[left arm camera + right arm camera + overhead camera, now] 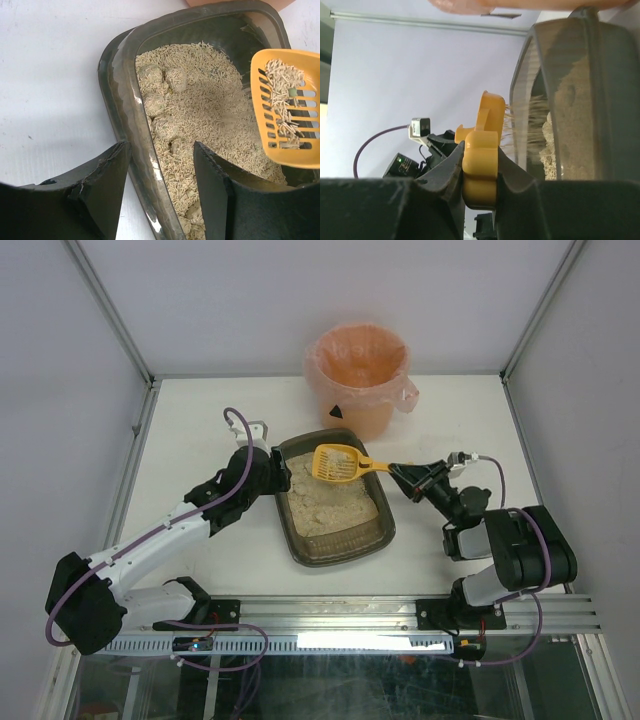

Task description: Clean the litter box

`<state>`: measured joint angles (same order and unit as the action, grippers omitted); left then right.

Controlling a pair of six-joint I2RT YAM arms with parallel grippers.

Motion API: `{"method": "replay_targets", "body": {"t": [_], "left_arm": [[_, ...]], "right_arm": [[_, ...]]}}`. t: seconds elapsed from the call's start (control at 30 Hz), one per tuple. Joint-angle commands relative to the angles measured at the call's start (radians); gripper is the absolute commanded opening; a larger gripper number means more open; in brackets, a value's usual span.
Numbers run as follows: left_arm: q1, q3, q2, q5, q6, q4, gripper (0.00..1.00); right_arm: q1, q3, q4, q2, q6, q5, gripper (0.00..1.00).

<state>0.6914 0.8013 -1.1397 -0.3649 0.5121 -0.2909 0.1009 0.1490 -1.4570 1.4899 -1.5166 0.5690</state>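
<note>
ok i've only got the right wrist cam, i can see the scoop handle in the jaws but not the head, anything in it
observer: yes, the left wrist view shows the scoop carrying a small heap of litter.
operator: what's it over right now
observer: from the top view, its head hangs over the far end of the litter box, short of the bucket.
operator: and the left arm
observer: the left gripper straddles the box's left rim, one finger outside, one inside above the litter.

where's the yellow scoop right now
Top view, near centre: the yellow scoop hovers over the far end of the litter box, its handle held by the right gripper, bucket behind.
</note>
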Motion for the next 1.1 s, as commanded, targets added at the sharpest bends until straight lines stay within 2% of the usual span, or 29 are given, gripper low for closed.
{"method": "replay_targets", "body": {"t": [0.0, 0.07, 0.17, 0.27, 0.37, 0.5, 0.6, 0.73, 0.8, 0.9, 1.07], "left_arm": [[-0.012, -0.006, 0.011, 0.015, 0.009, 0.048, 0.55], [-0.013, 0.0, 0.007, 0.021, 0.008, 0.045, 0.55], [-0.014, -0.011, 0.007, 0.024, 0.011, 0.055, 0.55], [-0.014, -0.004, -0.003, 0.028, 0.008, 0.052, 0.55], [-0.014, -0.017, 0.003, 0.031, 0.017, 0.061, 0.55], [-0.015, -0.015, -0.005, 0.036, 0.016, 0.065, 0.55], [-0.015, -0.026, 0.008, 0.033, 0.024, 0.065, 0.55], [-0.017, -0.029, 0.011, 0.031, 0.022, 0.066, 0.55], [-0.017, -0.03, 0.007, 0.03, 0.023, 0.07, 0.56], [-0.017, -0.025, -0.013, 0.037, 0.025, 0.08, 0.56], [-0.017, -0.02, -0.038, 0.043, 0.027, 0.087, 0.56]], "right_arm": [[-0.004, 0.019, -0.068, -0.028, 0.01, -0.001, 0.0], [-0.032, 0.008, -0.024, -0.051, 0.013, -0.01, 0.0], [0.034, 0.066, -0.006, -0.065, 0.055, 0.032, 0.0], [-0.04, 0.022, 0.08, -0.126, 0.055, -0.016, 0.0], [0.045, 0.095, 0.154, -0.154, 0.136, 0.032, 0.0], [0.031, 0.11, 0.309, -0.231, 0.202, -0.017, 0.0], [0.043, 0.176, 0.545, -0.314, 0.282, -0.01, 0.0], [0.053, 0.29, 1.003, -0.523, 0.548, -0.146, 0.0], [0.062, 0.367, 1.193, -0.574, 0.661, -0.199, 0.0], [0.086, 0.521, 1.462, -0.573, 0.817, -0.263, 0.0], [0.209, 0.7, 1.713, -0.516, 0.978, -0.402, 0.0]]}}
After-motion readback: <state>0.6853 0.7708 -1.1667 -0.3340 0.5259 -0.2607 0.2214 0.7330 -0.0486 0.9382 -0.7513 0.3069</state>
